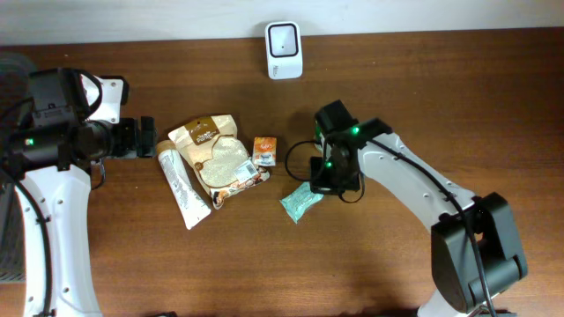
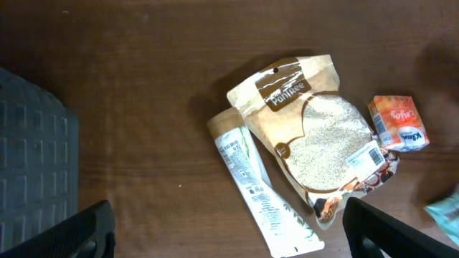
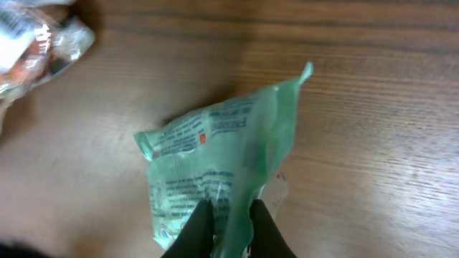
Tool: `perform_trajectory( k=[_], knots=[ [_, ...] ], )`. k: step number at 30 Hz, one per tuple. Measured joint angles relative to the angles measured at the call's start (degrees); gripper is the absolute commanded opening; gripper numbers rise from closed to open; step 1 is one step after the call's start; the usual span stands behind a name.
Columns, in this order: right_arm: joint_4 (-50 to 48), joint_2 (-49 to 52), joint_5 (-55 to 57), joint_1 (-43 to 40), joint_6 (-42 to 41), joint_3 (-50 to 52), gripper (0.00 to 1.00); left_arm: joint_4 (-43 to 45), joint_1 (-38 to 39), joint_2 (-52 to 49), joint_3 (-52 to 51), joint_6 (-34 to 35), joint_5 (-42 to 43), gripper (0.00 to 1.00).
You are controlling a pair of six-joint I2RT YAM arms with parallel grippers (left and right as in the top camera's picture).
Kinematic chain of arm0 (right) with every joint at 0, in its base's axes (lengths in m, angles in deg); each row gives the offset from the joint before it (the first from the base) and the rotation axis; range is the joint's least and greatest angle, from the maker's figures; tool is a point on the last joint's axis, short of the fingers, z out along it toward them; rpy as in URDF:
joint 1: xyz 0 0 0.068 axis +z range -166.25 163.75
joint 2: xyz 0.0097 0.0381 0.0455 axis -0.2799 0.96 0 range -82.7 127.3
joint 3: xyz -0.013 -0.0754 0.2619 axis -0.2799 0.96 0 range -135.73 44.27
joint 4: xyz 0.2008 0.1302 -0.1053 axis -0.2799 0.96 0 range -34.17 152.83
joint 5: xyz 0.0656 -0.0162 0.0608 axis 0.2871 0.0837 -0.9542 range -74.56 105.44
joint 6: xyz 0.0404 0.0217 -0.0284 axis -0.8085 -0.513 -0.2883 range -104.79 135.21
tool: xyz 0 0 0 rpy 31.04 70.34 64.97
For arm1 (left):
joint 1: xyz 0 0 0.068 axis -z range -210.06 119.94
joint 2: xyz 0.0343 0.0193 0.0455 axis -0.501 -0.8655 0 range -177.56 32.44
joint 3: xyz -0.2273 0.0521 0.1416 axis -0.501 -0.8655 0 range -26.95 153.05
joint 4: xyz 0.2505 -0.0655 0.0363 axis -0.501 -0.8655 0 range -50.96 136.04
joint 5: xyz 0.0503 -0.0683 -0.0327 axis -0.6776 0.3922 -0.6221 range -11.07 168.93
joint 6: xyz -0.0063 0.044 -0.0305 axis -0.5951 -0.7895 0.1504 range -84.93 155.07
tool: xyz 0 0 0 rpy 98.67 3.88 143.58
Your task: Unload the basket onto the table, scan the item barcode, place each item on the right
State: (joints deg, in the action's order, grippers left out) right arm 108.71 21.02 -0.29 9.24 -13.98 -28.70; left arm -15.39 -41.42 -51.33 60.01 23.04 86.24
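While the right tool (image 3: 231, 218) pinched the green packet (image 3: 215, 143), the left tool (image 1: 142, 137) sat wide open. White scanner (image 1: 284, 50) stood at twelve o'clock.

Left arm on left side, wrist bent, left gripper (image 1: 150, 137) pointing right, jaws wide apart, holding nothing. Right arm stretched in from lower right, right gripper (image 3: 229, 223) pointing down, pinched onto green packet (image 3: 208, 143).

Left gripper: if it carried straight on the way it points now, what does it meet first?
Most likely the white tube, whose near end lies just ahead of the open left gripper; the brown pouch lies beyond. Its downward tilt is unclear, so bare table could come first.
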Motion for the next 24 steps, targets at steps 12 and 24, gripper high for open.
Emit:
perform_trajectory(
  k=[12,24],
  knots=[
    [0.0,0.1,0.7,1.2,-8.4,3.1,0.14,0.0,0.0,0.0,0.0,0.0,0.0,0.99],
    [1.8,0.1,-1.5,1.3,-6.2,3.1,0.40,0.0,0.0,0.0,0.0,0.0,0.0,0.99]
  ],
)
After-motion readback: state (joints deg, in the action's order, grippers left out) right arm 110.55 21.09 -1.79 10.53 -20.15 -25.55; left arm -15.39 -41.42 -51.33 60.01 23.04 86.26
